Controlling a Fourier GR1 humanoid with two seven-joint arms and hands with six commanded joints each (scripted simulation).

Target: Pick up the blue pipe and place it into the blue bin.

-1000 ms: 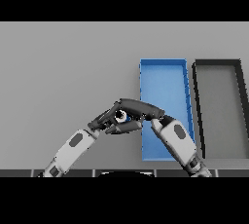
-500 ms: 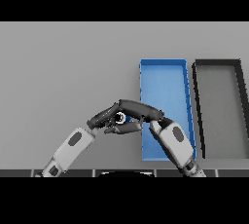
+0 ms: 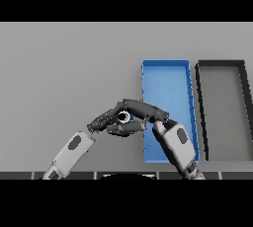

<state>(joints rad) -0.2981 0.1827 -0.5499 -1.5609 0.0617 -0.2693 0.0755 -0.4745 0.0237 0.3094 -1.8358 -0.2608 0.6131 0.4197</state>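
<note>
The blue pipe (image 3: 123,117) shows only as a small pale ring with a blue edge, just left of the blue bin's (image 3: 168,80) near left wall. My right hand (image 3: 146,109) reaches left over that wall. Its fingers lie across the top of the pipe and its thumb curls under it, so it is shut on the pipe. My left hand (image 3: 105,119) comes in from the lower left with fingers stretched out, their tips at the pipe's left side. Most of the pipe's body is hidden between the two hands.
A dark grey bin (image 3: 222,110) stands right beside the blue bin on its right. Bare grey table (image 3: 64,73) spreads to the left and behind the hands. My right forearm (image 3: 177,144) lies over the blue bin's near right corner.
Both hands stay clustered at the pipe in nearly the same spot. The right forearm has shifted slightly to the left.
</note>
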